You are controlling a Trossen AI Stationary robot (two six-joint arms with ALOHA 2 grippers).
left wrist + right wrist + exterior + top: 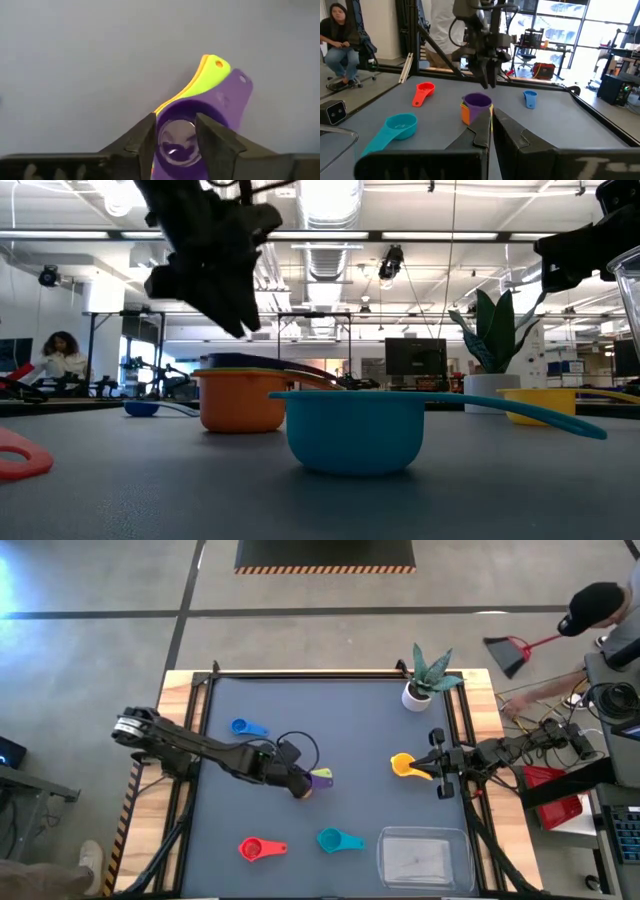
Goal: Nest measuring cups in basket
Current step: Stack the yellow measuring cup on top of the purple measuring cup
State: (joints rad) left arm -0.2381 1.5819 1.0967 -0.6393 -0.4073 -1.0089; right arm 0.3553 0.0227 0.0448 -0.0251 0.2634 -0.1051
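Note:
A nested stack stands mid-table: an orange cup (238,402) at the bottom, a green one (212,75) in it and a purple one (478,100) on top, their handles fanned out. My left gripper (175,135) hangs open just above the purple bowl, clear of it in the low view and the right wrist view. The blue (245,727), red (260,849), teal (335,839) and yellow (405,766) cups lie singly on the mat. The clear basket (424,858) sits at the near right. My right gripper (491,130) is shut at the right side, beside the yellow cup.
A white plant pot (417,695) stands at the far right corner. Black rails frame the mat along its left, far and right sides. A person sits in the room beyond the table's left side. The teal cup lies between the stack and the basket.

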